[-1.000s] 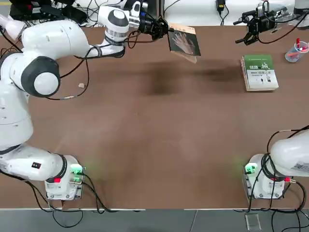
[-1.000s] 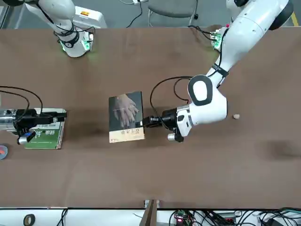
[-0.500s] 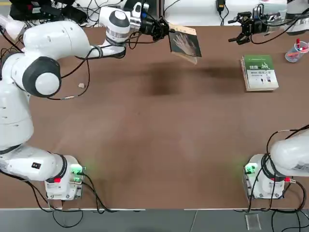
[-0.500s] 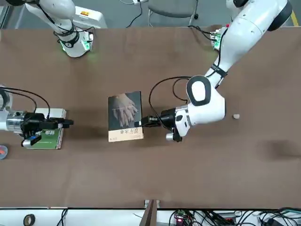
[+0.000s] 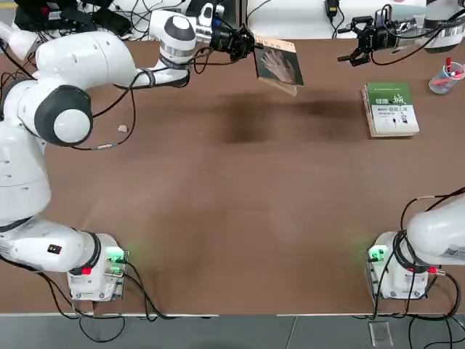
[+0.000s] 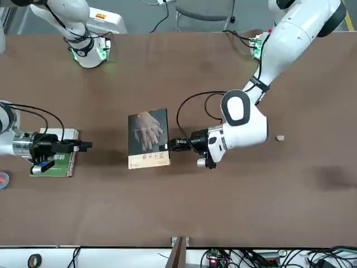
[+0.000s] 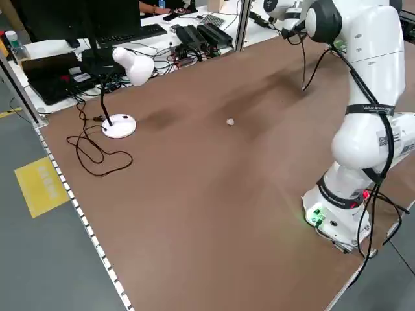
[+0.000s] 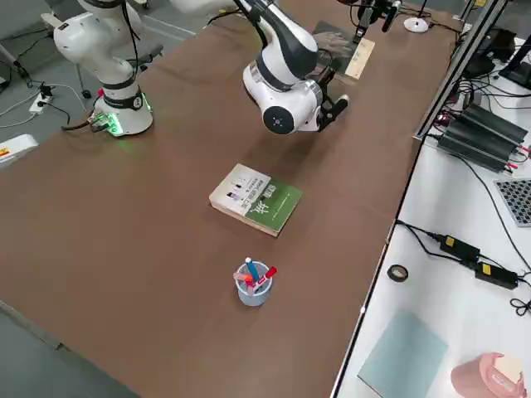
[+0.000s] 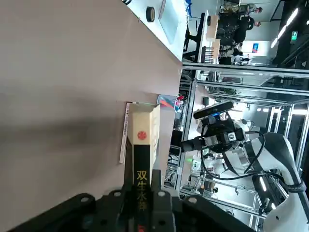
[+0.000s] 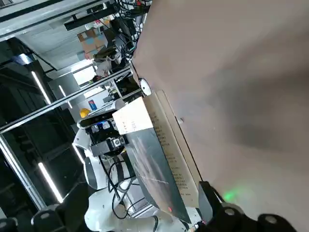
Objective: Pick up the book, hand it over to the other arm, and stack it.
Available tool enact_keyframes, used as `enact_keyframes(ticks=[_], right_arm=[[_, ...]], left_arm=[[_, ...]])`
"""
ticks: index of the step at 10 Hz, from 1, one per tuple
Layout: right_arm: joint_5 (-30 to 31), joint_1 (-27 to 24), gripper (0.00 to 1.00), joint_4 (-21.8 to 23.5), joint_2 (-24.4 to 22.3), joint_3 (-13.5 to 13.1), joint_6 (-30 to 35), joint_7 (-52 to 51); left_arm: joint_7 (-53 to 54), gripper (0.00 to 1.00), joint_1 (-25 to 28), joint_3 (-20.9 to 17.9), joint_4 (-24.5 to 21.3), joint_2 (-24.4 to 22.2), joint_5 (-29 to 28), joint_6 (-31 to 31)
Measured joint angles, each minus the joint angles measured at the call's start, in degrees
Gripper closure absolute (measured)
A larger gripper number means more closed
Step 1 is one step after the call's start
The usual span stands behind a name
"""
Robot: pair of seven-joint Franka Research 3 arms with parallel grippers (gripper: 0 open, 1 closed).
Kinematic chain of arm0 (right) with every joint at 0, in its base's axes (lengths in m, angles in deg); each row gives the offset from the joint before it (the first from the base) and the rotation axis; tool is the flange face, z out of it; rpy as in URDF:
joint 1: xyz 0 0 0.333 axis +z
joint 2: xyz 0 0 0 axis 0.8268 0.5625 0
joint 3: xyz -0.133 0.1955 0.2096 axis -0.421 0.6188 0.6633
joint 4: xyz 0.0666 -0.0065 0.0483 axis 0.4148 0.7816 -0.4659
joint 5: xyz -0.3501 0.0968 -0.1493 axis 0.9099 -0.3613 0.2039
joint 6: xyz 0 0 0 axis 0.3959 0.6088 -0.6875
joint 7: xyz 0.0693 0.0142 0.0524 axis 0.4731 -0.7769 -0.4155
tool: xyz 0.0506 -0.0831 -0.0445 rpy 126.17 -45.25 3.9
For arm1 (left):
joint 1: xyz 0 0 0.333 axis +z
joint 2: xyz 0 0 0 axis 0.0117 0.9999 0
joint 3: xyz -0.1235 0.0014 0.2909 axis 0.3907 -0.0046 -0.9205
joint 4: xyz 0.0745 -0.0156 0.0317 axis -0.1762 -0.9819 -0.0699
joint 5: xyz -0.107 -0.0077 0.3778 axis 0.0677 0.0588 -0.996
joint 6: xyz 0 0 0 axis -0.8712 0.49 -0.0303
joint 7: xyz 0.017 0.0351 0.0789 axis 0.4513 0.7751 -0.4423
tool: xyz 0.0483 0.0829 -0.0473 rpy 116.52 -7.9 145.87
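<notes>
Dark grey-green thin paperback book (image 5: 278, 65) hangs off the brown desk (image 5: 232, 203) near twelve o'clock, clamped in your left pincer (image 5: 247, 45). Pickup done. Right pincer (image 5: 347, 48), seemingly spread wide, waits at one o'clock; handover and stacking remain.

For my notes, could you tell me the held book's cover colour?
Dark grey-green with a pale hand image, on the book; front view.

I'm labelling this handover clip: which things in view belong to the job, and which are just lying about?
Job:
- book, held above the table
- left gripper, shut on it
- right gripper, open, pointing toward it
- green-and-white book, likely the stacking spot

Lying about:
- cup of pens
- desk lamp
- small scrap
</notes>
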Motion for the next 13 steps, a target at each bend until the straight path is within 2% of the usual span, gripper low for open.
enact_keyframes(ticks=[6,13], right_arm=[[-0.2,0.7,0.00,1.3,0.5,0.0,2.0,-5.4],[-4.9,4.6,0.00,1.6,3.7,-0.9,1.9,-10.2]], left_arm=[[0.0,0.99,0.0,0.0,0.1,0.0,0.0,0.0],[0.0,0.99,0.0,-0.1,0.2,0.1,0.0,-0.1]])
